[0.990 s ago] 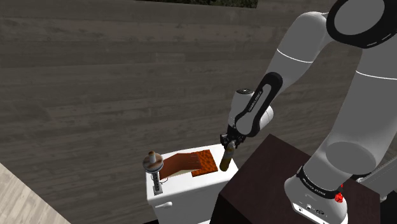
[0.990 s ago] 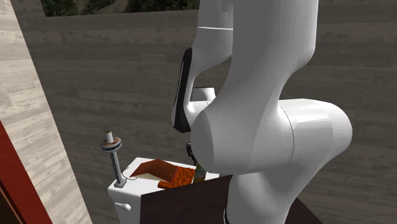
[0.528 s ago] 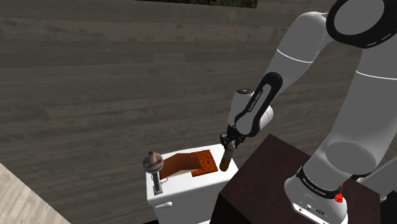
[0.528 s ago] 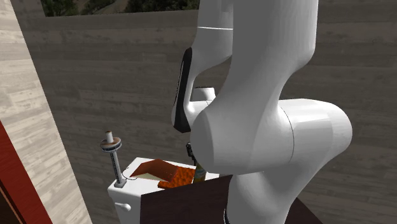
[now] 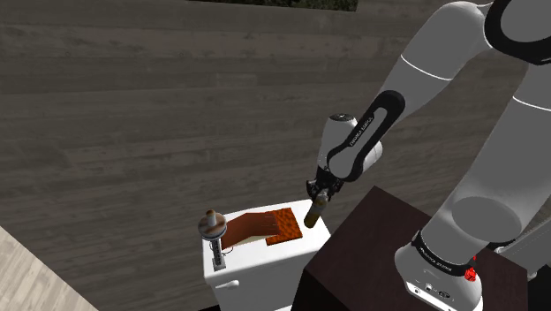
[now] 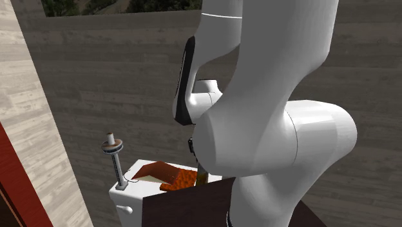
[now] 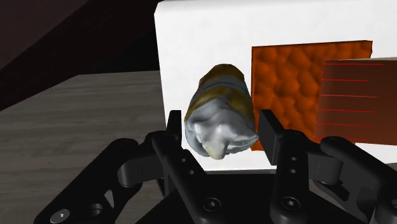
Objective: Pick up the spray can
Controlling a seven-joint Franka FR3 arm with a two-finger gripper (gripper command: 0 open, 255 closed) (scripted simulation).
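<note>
Farthest off toward the shoulder view's left of the claw [image 5: 316, 201], well apart from it, a capped post [image 5: 210, 231] stands upright at the far end of a white tank [image 5: 265, 258]. Nearer the claw on the same white top lies a red-brown box [image 5: 246, 227]. An orange pebbled pad [image 5: 285, 225] lies against the box on the side toward the claw. Just beside that pad, at the tank's near end, hangs the spray can [image 5: 312, 214]. It is a yellow-brown cylinder, pinched at its upper part by the claw and tilted slightly from upright. I cannot tell whether its lower end touches the tank top. In the wrist view the claw [image 7: 219, 127] clamps the spray can [image 7: 216, 105] between its two black fingers [image 7: 173, 130], one pressed to each flank. The can's pale grey end faces the camera, and a bluish band rings the body farther along. Past the can are the white tank [image 7: 203, 38], the orange pebbled pad [image 7: 296, 83] close by the can, and the red-brown box [image 7: 359, 95] past the pad. Grey plank floor [image 7: 76, 121] lies on the other side. To the shoulder view's right of the claw, the white arm [image 5: 424, 71] rises above the dark brown stand [image 5: 371, 265].
</note>
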